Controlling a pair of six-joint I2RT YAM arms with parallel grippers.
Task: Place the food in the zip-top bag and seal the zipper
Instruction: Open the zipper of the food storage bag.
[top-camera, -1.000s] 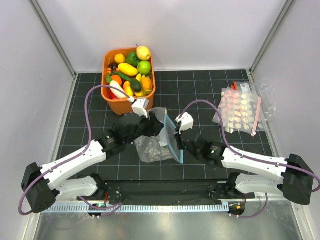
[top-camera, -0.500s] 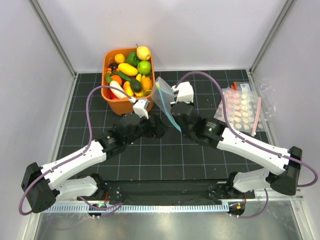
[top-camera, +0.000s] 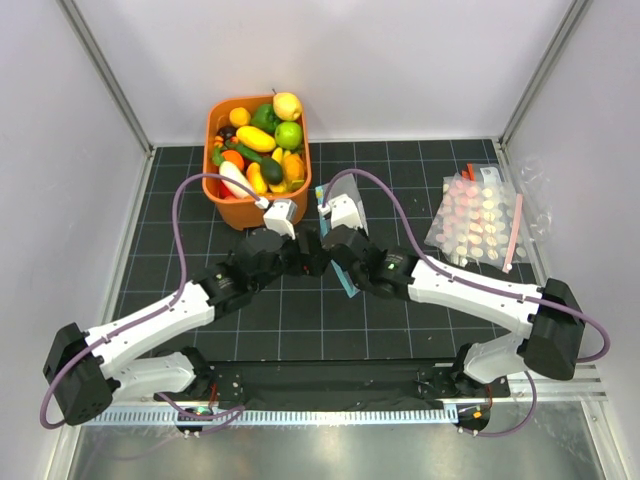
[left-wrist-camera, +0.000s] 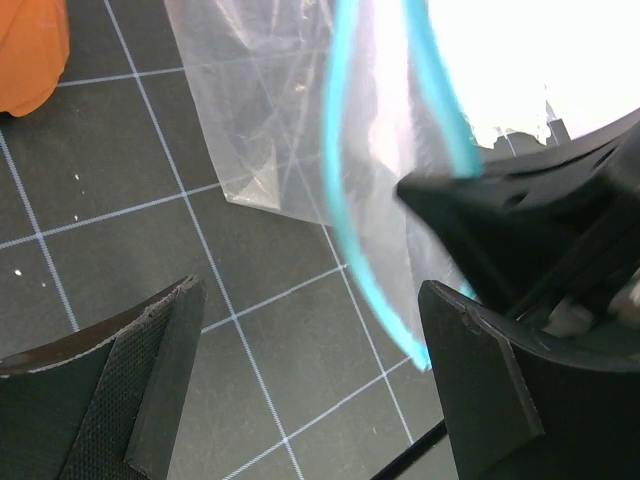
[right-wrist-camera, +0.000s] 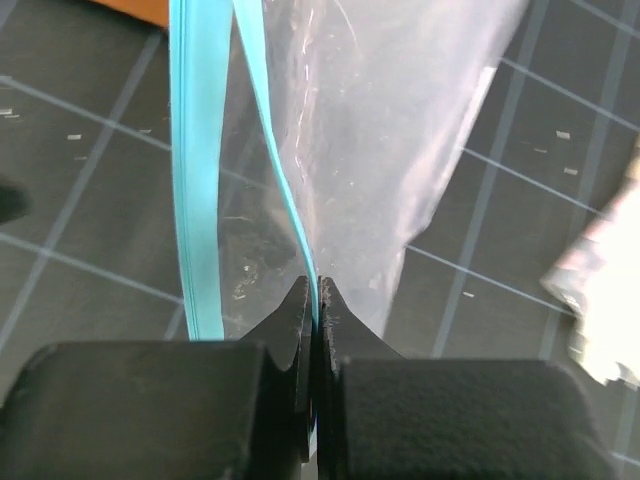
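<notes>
The food, among it a green apple and a yellow lemon, lies piled in the orange basket. My right gripper is shut on one teal lip of the zipper and holds the clear zip-top bag up off the mat, its mouth parted. In the top view the zipper shows edge-on beside the right gripper. My left gripper stands open just left of it, nothing between its fingers, with the bag hanging in front of it.
Crinkled clear packs with pink dots lie at the right edge of the black gridded mat. The basket stands at the back, just beyond both grippers. White walls close in the sides and the back.
My left gripper has opened and let go of the bag. My right gripper has lifted the bag a little higher, keeping it beside the left gripper.
</notes>
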